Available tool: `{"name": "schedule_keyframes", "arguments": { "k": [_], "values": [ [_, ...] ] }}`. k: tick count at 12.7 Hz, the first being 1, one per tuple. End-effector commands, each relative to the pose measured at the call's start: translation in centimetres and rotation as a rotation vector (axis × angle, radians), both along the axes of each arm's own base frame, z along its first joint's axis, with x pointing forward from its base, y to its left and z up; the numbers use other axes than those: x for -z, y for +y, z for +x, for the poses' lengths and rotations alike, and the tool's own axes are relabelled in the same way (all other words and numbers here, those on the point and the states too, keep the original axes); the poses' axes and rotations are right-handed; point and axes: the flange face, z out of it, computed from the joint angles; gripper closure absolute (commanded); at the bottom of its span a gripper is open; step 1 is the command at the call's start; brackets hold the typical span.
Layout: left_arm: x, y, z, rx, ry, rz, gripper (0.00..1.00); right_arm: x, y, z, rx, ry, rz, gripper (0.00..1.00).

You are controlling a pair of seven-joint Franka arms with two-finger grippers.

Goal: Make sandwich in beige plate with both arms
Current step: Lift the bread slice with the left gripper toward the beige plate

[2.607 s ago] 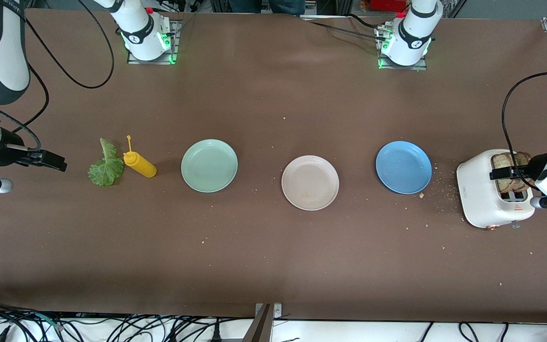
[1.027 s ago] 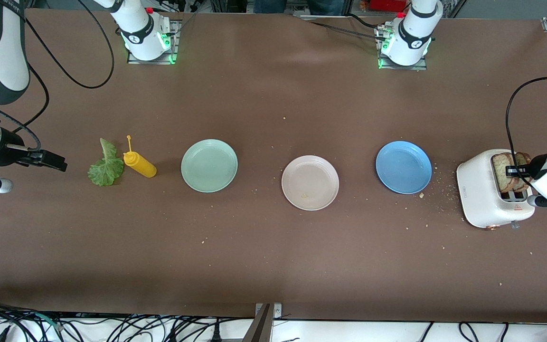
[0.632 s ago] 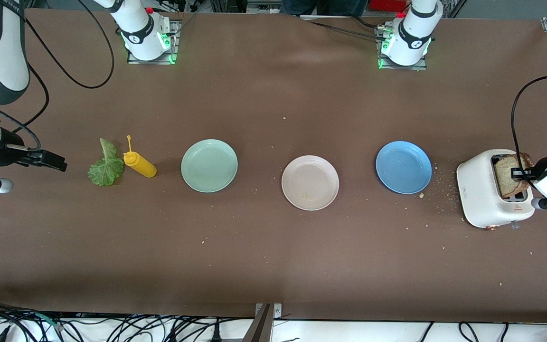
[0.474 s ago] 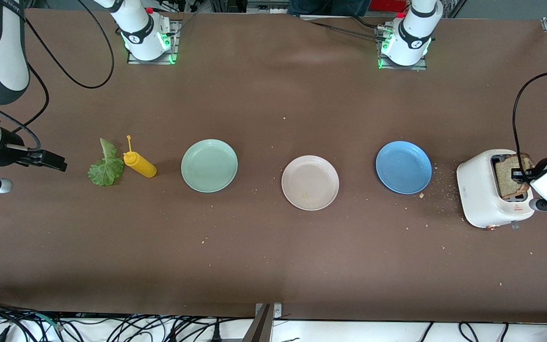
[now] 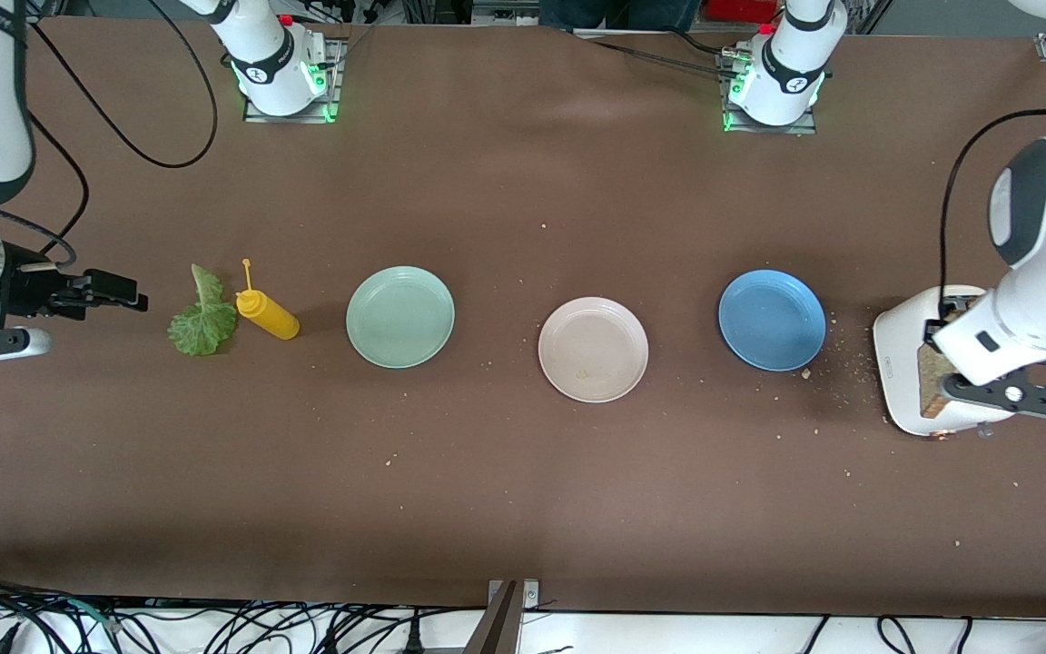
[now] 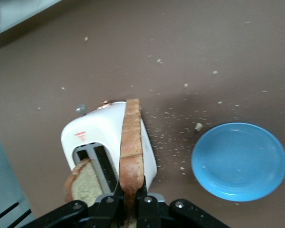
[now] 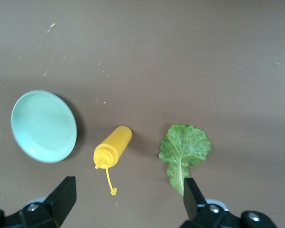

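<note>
1. landmark taken: the beige plate (image 5: 593,349), lying empty at mid-desk apart from a crumb or two.
2. the left gripper (image 6: 126,205) is seen over the white toaster (image 5: 904,363), which stands toward the left arm's end of the desk from the beige plate; its jaws are clenched on one toast slice (image 6: 131,152), held on edge by its upper crust and lifted clear of the slot.
3. a second toast slice (image 6: 83,183) is seen sitting in the toaster, partly risen.
4. the right gripper (image 7: 126,202) hangs over the desk toward the right arm's end from the beige plate, above the lettuce leaf (image 7: 184,149); its jaws are released and hold nothing.
5. handling, judged: the toast is light, stiff but brittle and crumbly; a grip across the crust edge is best, with modest force. the lettuce is judged limp, thin and easily torn; the thicker stem rib is the likely place to take hold.
6. counts: toast slices, two; lettuce leaf, one; plates, three, namely the beige one, a mint-green plate (image 5: 400,316) on its right-arm side and a blue plate (image 5: 772,319) on its left-arm side; yellow squeeze bottle (image 5: 266,312), one, lying just beside the leaf; toaster, one.
7. crumbs are scattered on the desk (image 5: 523,490), thickest between the blue plate and the toaster.
</note>
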Motion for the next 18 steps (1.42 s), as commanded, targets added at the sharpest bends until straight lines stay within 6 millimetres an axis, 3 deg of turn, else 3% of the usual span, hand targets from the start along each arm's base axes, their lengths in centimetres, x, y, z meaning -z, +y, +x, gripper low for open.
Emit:
{"name": "schedule_keyframes", "arguments": {
  "k": [1,3,6,9,13,15,18],
  "values": [
    [-1.1,-3.5,-0.9,-0.002,0.016,-0.159,0.89,1.4,-2.0,-0.9,-0.186,-0.028,0.119,0.0],
    [-1.0,-6.7,-1.3,-0.018,0.044,-0.36,0.89,2.5,-3.0,-1.5,-0.326,-0.061,0.188,0.0],
    [2.7,-12.2,-1.8,-0.015,0.152,-0.551,0.88,5.3,-4.3,-2.7,-0.497,-0.087,0.286,0.0],
    [9.2,-16.9,-1.3,-0.084,0.301,-0.778,0.86,7.6,-5.5,-3.4,-0.628,-0.114,0.337,0.0],
    [18.8,-21.7,-1.9,-0.089,0.421,-0.801,0.81,12.3,-6.6,-4.9,-0.69,-0.227,0.515,0.0],
    [19.8,-22.4,-1.7,-0.115,0.42,-0.862,0.79,13.9,-7.4,-5.4,-0.756,-0.285,0.557,0.0],
    [19.4,-22.6,-1.2,-0.073,0.406,-1.045,0.8,15.1,-8.4,-6.3,-0.782,-0.329,0.593,0.0]
  ]
}}
